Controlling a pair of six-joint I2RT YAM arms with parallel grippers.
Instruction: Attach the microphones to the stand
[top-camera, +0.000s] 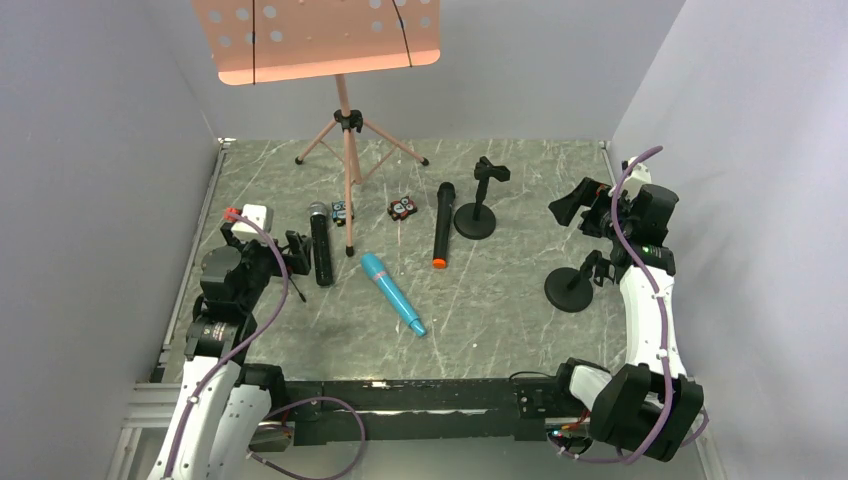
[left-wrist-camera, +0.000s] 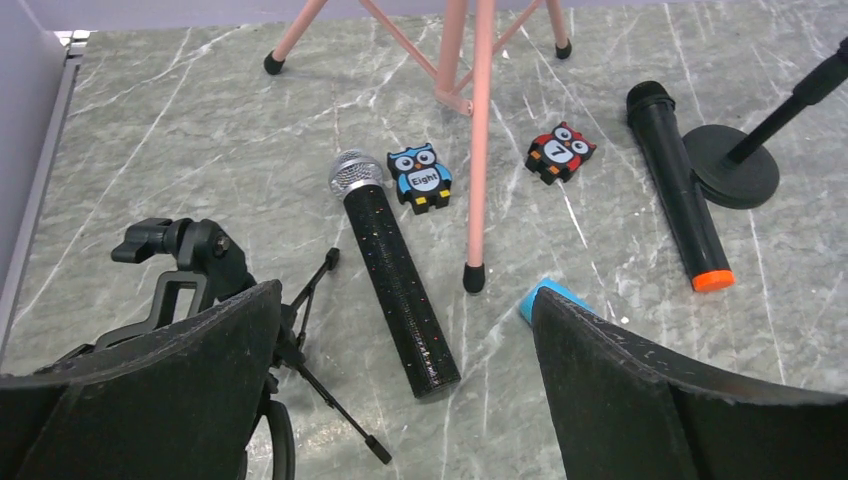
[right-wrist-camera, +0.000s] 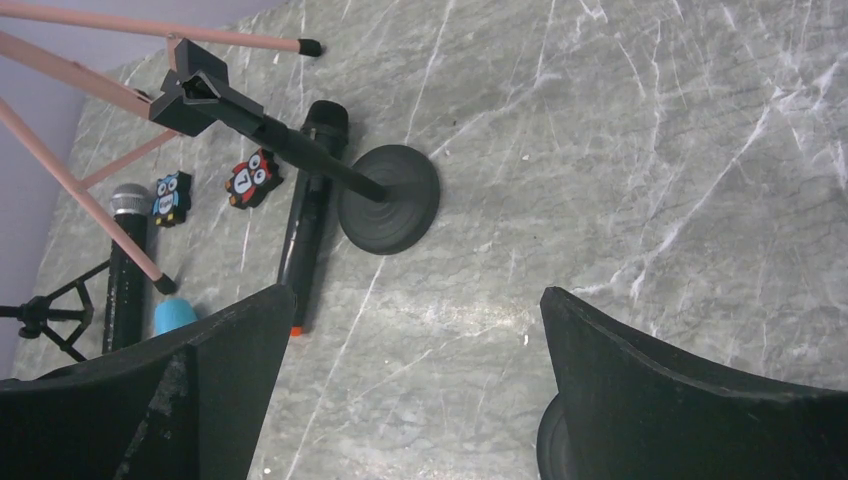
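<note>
Three microphones lie on the marbled table. The black one with the silver mesh head (top-camera: 320, 247) (left-wrist-camera: 395, 270) is left of centre. The turquoise-blue one (top-camera: 393, 293) lies slanted in the middle; only its end (left-wrist-camera: 550, 297) shows past my left finger. The black one with the orange end (top-camera: 442, 224) (left-wrist-camera: 680, 190) (right-wrist-camera: 305, 215) lies next to a round-base mic stand (top-camera: 476, 207) (right-wrist-camera: 388, 195) with an empty clip. My left gripper (top-camera: 293, 252) (left-wrist-camera: 405, 400) is open and empty, just left of the silver-head microphone. My right gripper (top-camera: 572, 205) (right-wrist-camera: 415, 400) is open and empty, at the right.
A pink music stand (top-camera: 345, 120) on tripod legs stands at the back. Two owl clips (top-camera: 342, 211) (top-camera: 402, 208) lie near its feet. A small black tripod stand (left-wrist-camera: 200, 260) lies by my left gripper. A second round-base stand (top-camera: 570, 288) stands under my right arm.
</note>
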